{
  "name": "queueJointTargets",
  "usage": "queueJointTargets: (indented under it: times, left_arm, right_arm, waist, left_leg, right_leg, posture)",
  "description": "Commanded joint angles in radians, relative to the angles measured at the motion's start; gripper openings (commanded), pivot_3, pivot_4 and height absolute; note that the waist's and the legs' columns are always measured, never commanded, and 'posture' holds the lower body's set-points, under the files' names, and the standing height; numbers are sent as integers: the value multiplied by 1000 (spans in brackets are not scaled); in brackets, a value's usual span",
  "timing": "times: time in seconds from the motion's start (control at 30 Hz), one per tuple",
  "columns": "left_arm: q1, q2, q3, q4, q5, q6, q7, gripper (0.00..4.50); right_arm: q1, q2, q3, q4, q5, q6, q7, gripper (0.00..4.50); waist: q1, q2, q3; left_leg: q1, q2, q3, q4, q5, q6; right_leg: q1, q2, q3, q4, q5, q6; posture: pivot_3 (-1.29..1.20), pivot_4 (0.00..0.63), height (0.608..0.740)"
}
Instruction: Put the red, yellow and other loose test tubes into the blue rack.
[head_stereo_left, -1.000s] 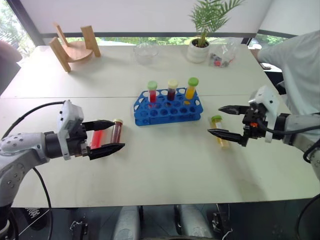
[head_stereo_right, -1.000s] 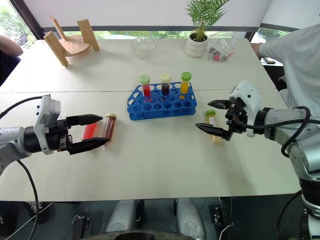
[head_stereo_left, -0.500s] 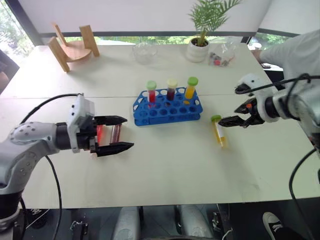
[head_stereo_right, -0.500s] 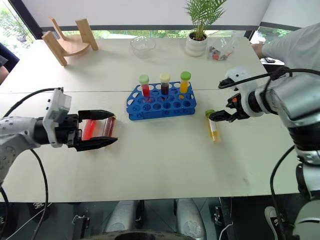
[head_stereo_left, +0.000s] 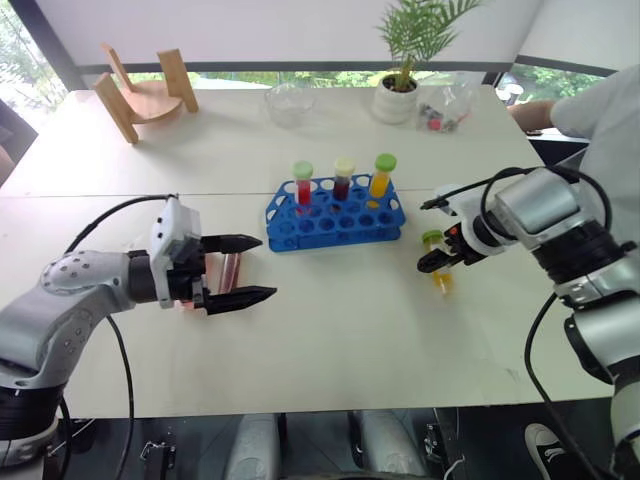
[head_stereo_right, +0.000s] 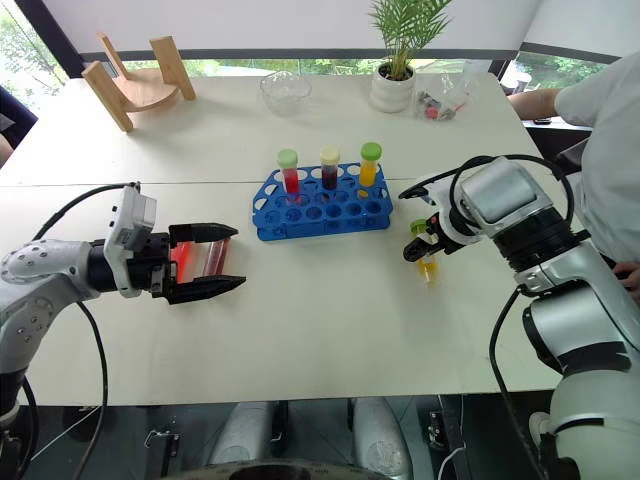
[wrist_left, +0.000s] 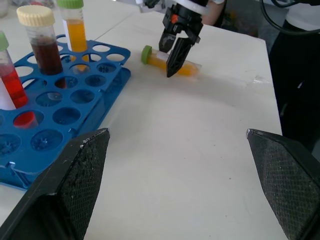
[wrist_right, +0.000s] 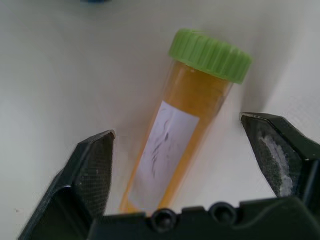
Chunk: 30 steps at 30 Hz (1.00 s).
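With my right gripper (wrist_right: 175, 165) pointed down over the yellow tube (wrist_right: 177, 135), lying on the surface right of the blue rack (head_stereo_left: 335, 215), its fingers straddle it wide, not yet pinching. The wrist view shows that gap. Left gripper (head_stereo_left: 240, 270) hangs wide open near two red tubes (head_stereo_right: 200, 257).

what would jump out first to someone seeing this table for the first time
The blue rack at mid-table, with three capped tubes standing along its far row: red, dark red and yellow. To its right, the right gripper points down with its fingers open on either side of a yellow tube lying on the table. On the left, the open left gripper hangs beside two reddish tubes lying there.
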Motion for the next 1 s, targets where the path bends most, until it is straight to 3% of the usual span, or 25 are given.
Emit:
queueJointTargets:
  times: [0.03, 0.13, 0.17, 0.27, 0.37, 0.47, 0.57, 0.73, 0.83, 1.0]
  left_arm:
    - [0, 3, 36, -32, -2, -18, 9, 4500]
    - [-3, 6, 38, -28, 0, -18, 10, 4500]
    - [-4, 8, 39, -26, 1, -18, 9, 4500]
    - [-7, 15, 43, -18, 3, -19, 4, 4500]
    - [-22, 16, 51, -2, 5, -16, 10, 4500]
    - [-31, 14, 48, 4, 6, -12, 13, 4500]
    - [-41, 15, 43, 5, 4, -5, 17, 4500]
    - [-64, 19, 40, 20, 1, 6, 15, 4500]
    - [-95, 22, 26, 26, 3, 19, 18, 4500]
    - [-112, 27, 27, 22, -2, 38, 13, 4500]
  right_arm:
    - [6, 26, 19, 11, -27, -33, 14, 2569]
    - [7, 35, 8, 5, -36, -24, 19, 1016]
    - [5, 35, -5, -6, -33, -12, 23, 847]
    - [-14, 30, -83, -62, -12, 29, 19, 845]
    - [16, 16, -277, -265, 23, -68, -8, 845]
    - [107, 111, -532, -421, 72, -124, -93, 845]
    - [243, 220, -689, -562, 92, -283, -169, 845]
    - [421, 351, -763, -678, 124, -584, -181, 845]
    - [521, 511, -784, -588, 122, -898, -189, 845]
    - [536, 568, -734, -402, 42, -1182, -170, 845]
  waist:
    - [-2, 0, 0]
    - [-6, -1, -1]
    - [-8, -1, -1]
    - [-15, -1, -1]
    - [-19, 1, 1]
    - [-21, 1, 1]
    - [-22, -1, 0]
    - [-21, 1, 0]
    - [-24, 0, 0]
    - [-24, 1, 0]
  left_leg:
    - [0, 0, 0, 0, 0, 0]
    - [2, 0, 0, 0, 0, 0]
    - [3, 0, -1, 0, 0, 0]
    - [2, 0, -1, 0, 0, 0]
    - [0, 0, -1, -1, 0, 0]
    - [-1, 0, -2, -2, 0, 0]
    - [0, 1, -3, -3, 0, 0]
    - [0, -1, -2, -1, 0, 0]
    - [2, 0, -2, -1, 0, 0]
    - [3, 0, -2, -2, 0, -1]
  right_leg:
    - [0, 0, 0, 0, 0, 0]
    - [2, 0, 0, 1, 0, 0]
    - [2, 1, 0, 1, 0, 0]
    - [2, 0, 0, 1, 0, 0]
    - [0, 0, 0, 1, 0, 0]
    - [-1, 1, 0, 1, 0, 0]
    - [0, 2, -1, 0, 0, 0]
    - [1, 0, 0, 1, 0, 1]
    - [2, 1, 0, 1, 0, 1]
    - [3, 2, 0, 2, 0, 1]
  posture:
    - [0, 150, 740]
    - [0, 150, 740]
    - [0, 150, 740]
    - [0, 150, 740]
    - [0, 150, 740]
    - [0, 150, 740]
    - [0, 150, 740]
    - [0, 150, 740]
    - [0, 150, 740]
    - [0, 150, 740]
